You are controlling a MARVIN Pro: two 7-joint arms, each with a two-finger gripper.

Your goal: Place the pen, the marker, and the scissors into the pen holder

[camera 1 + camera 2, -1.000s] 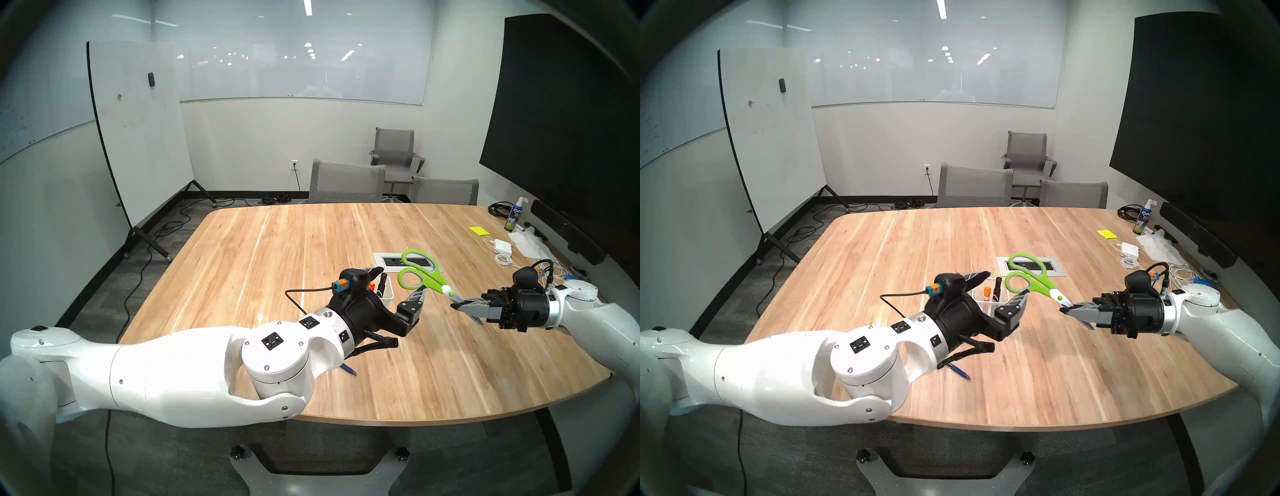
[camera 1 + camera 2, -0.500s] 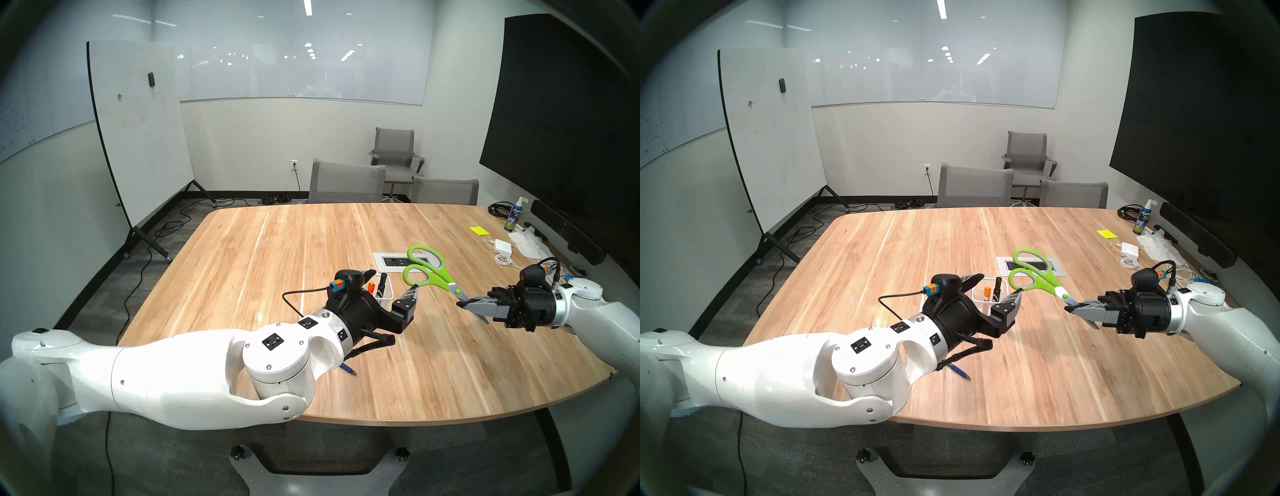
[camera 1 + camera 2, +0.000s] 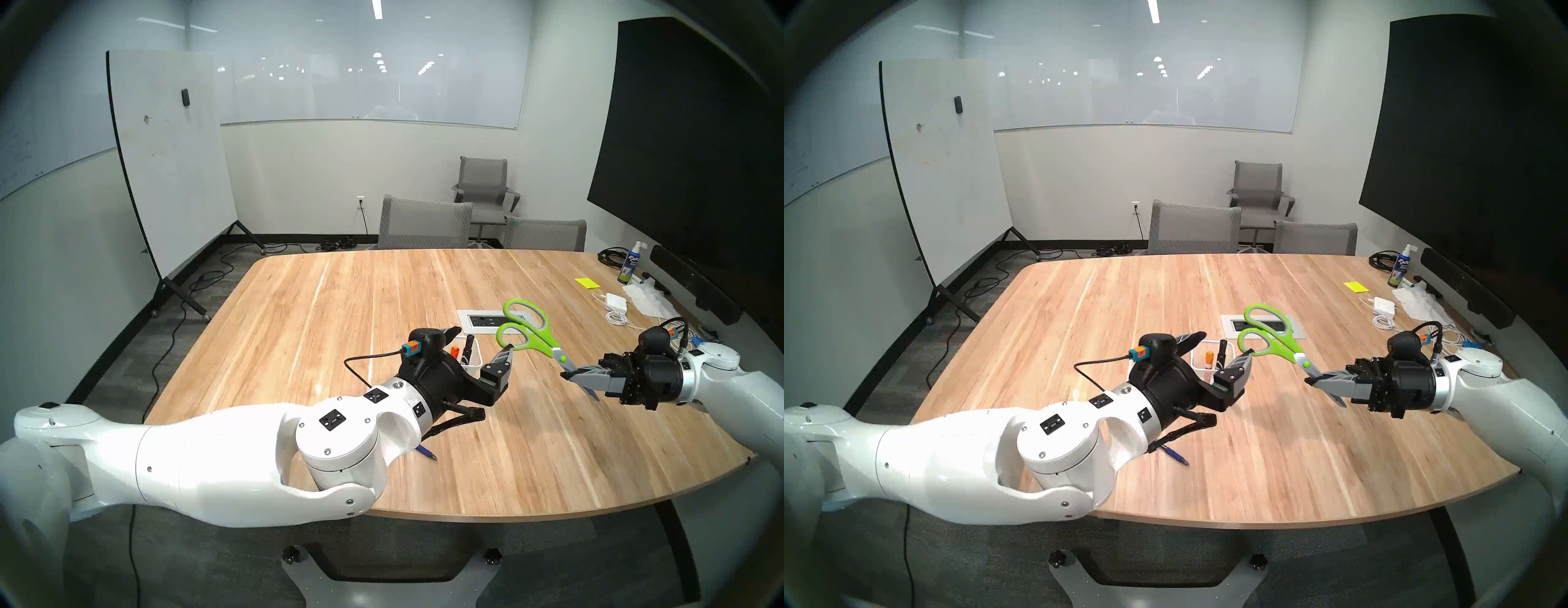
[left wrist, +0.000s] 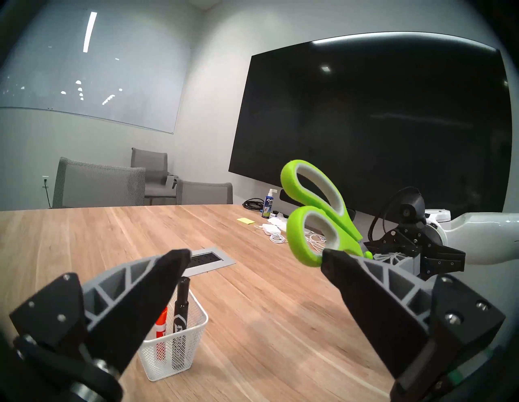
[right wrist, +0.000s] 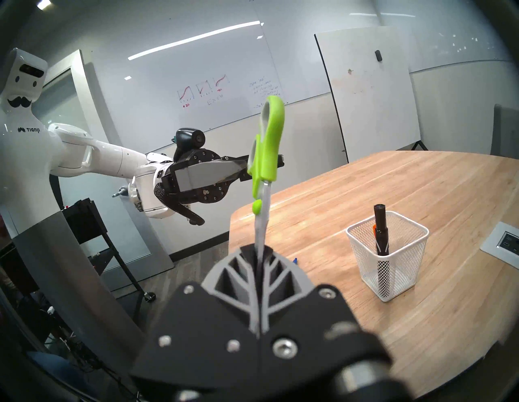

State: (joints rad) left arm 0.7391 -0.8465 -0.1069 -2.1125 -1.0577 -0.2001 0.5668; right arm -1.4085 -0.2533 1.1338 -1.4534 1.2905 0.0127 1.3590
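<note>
Right gripper (image 3: 567, 375): clamped on the blades of the scissors (image 3: 535, 333), held above the table (image 3: 339, 305). Long axis slants; green handles point up and away toward the left gripper (image 3: 479, 339), blade tip sticking out below the fingers.
Left gripper: jaws spread wide, holding nothing; one fingertip (image 4: 331, 259) sits just at the lower handle loop, contact unclear.
Pen holder (image 5: 390, 283): white mesh cup standing on the table beneath the left gripper, holding a black marker (image 4: 179, 308) and an orange-capped marker (image 4: 161, 327), both upright.
Pen (image 3: 427, 453): lying flat by the left wrist.
Readable writing: "Tianji" on the robot torso (image 5: 29, 129); "EXPO" on the spray bottle (image 3: 631, 265).
</note>
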